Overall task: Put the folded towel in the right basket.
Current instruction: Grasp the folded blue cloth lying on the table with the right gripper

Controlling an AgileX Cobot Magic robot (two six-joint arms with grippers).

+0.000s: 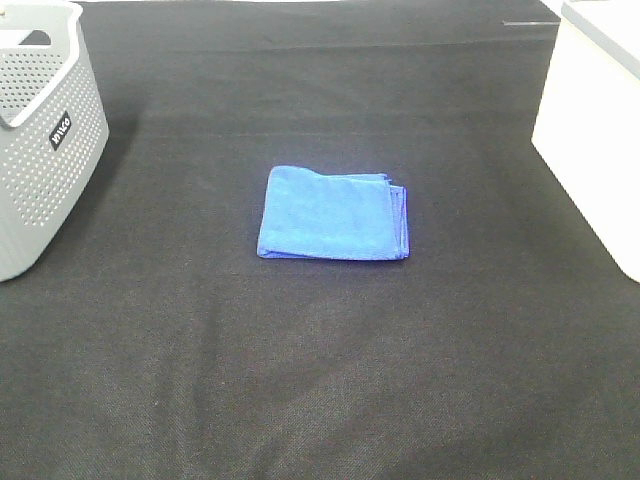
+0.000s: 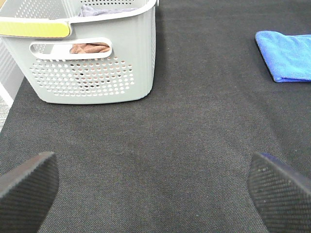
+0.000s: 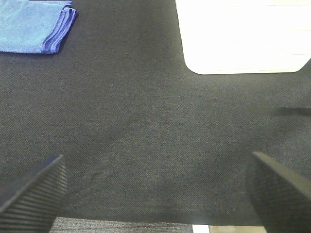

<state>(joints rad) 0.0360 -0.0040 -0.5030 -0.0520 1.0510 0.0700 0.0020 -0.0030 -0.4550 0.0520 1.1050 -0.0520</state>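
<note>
A folded blue towel (image 1: 333,214) lies flat in the middle of the black cloth. It also shows in the left wrist view (image 2: 286,54) and in the right wrist view (image 3: 35,25). The white right basket (image 1: 597,130) stands at the right edge and shows in the right wrist view (image 3: 243,36). Neither arm shows in the exterior high view. My left gripper (image 2: 153,187) is open and empty above bare cloth, well short of the towel. My right gripper (image 3: 155,191) is open and empty above bare cloth, between the towel and the white basket.
A grey perforated basket (image 1: 40,130) stands at the left edge; in the left wrist view (image 2: 92,53) it holds some brownish and grey cloth. The black cloth (image 1: 320,380) covers the whole table.
</note>
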